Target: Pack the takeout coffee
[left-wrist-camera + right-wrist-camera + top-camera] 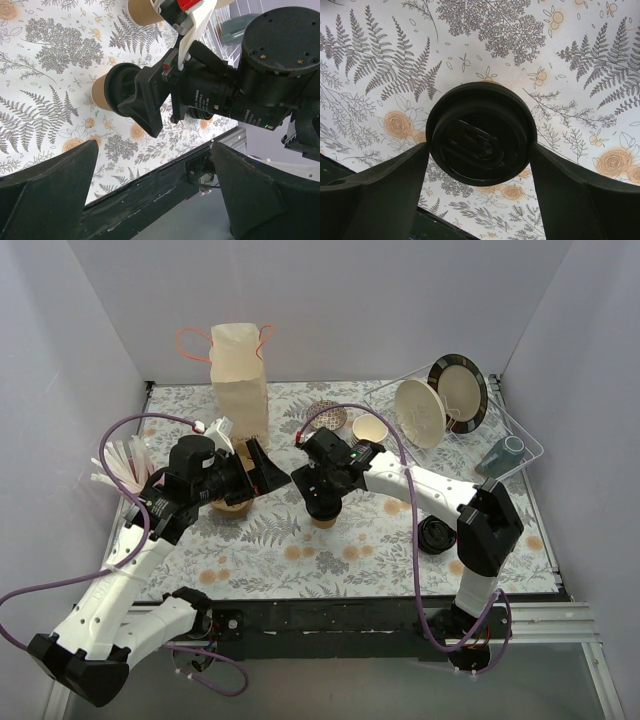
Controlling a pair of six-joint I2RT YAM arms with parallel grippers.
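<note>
only the top view takes in the whole table point(300, 560): the tall paper bag point(240, 375) upright at the back, a loose black lid point(437, 536) beside the right arm, plates point(440, 400) leaning in a wire rack at the far right, and both arms reaching toward the middle. there the takeout coffee point(323, 520) is mostly hidden beneath the right gripper point(322, 502), only the foot of its brown wall showing. it stands nearer the arms than the bag, to the bag's right and well apart from it. the right wrist view shows what is hidden there: the cup's round black lid from straight above, with a raised rim and an oblong recess. it sits between the two fingers point(380, 200), which stand wide with their inner edges meeting the lid's outline; whether they press on it i cannot tell. the left wrist view gives the side: a short brown paper wall under the black lid, on the fern-printed table, with one right finger across it. the left gripper point(155, 150) has its fingers point(45, 190) spread wide with nothing between them.
</note>
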